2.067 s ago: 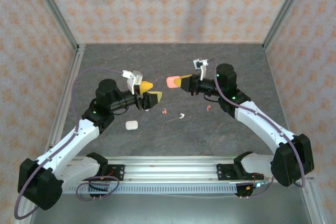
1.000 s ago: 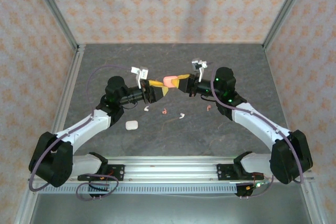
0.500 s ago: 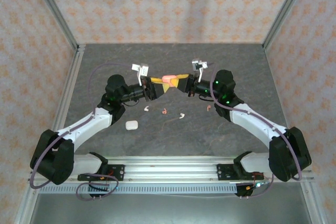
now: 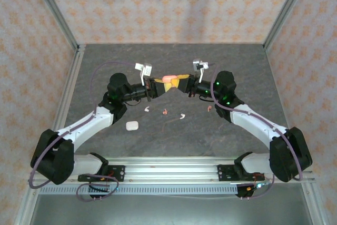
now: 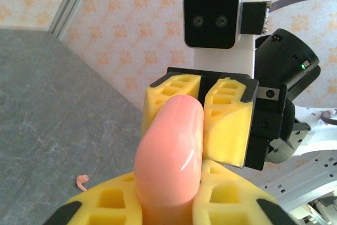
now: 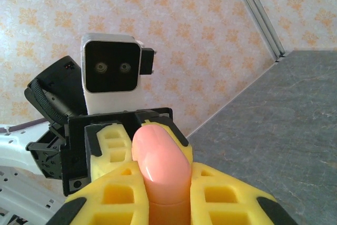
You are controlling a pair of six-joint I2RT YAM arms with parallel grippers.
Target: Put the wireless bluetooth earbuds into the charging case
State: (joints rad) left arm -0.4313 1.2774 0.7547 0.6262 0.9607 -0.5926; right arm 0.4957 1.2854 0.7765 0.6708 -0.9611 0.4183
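Note:
A pink pebble-shaped charging case (image 4: 169,79) hangs in mid air above the table's middle, held from both ends. My left gripper (image 4: 161,84) is shut on its left end and my right gripper (image 4: 180,81) on its right end. In the left wrist view the pink case (image 5: 171,151) stands between my yellow pads, with the right gripper's fingers (image 5: 229,119) clamped on its far end. The right wrist view shows the same case (image 6: 160,164) with the left gripper's fingers (image 6: 111,146) behind it. Several earbuds lie on the table below: white (image 4: 147,108), pinkish-red (image 4: 165,111), white (image 4: 181,115), pinkish-red (image 4: 209,108).
A white charging case (image 4: 131,125) lies on the grey table (image 4: 174,135) in front of the left arm. Patterned walls enclose the table at the back and sides. A pinkish-red earbud (image 5: 81,182) lies on the table at lower left in the left wrist view.
My left gripper has moved right to the pink case held by the right gripper and shut on its free end. The right arm barely moved.

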